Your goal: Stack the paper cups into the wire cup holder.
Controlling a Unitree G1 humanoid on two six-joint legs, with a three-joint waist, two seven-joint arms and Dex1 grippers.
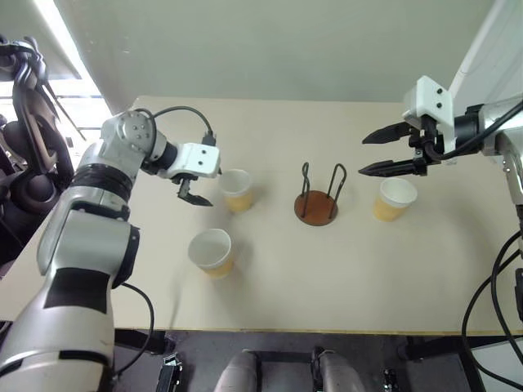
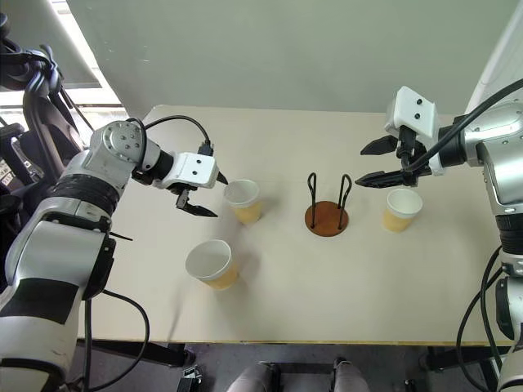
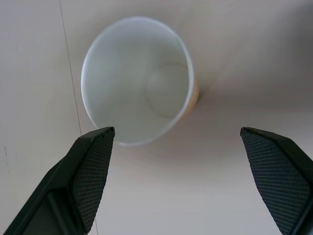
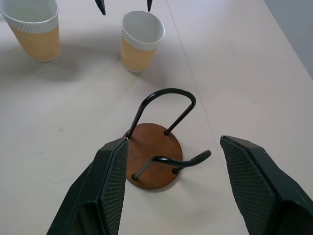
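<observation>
Three yellow-tan paper cups stand upright on the beige table (image 1: 343, 278). One cup (image 1: 237, 189) is left of centre, a second cup (image 1: 212, 251) is nearer the front edge, and a third cup (image 1: 395, 198) is at the right. The wire cup holder (image 1: 316, 204), a rust-brown disc with two black wire loops, stands empty between them. My left gripper (image 2: 216, 194) is open just left of the first cup (image 3: 137, 78), pointing down at it without touching. My right gripper (image 1: 364, 155) hangs open above the table, between the holder (image 4: 154, 161) and the third cup.
The table's front edge (image 1: 327, 331) runs close to me, and a plain wall rises behind its far edge. Dark equipment (image 1: 24, 122) stands off the table's left side. Black cables (image 1: 498, 286) hang beside my right arm.
</observation>
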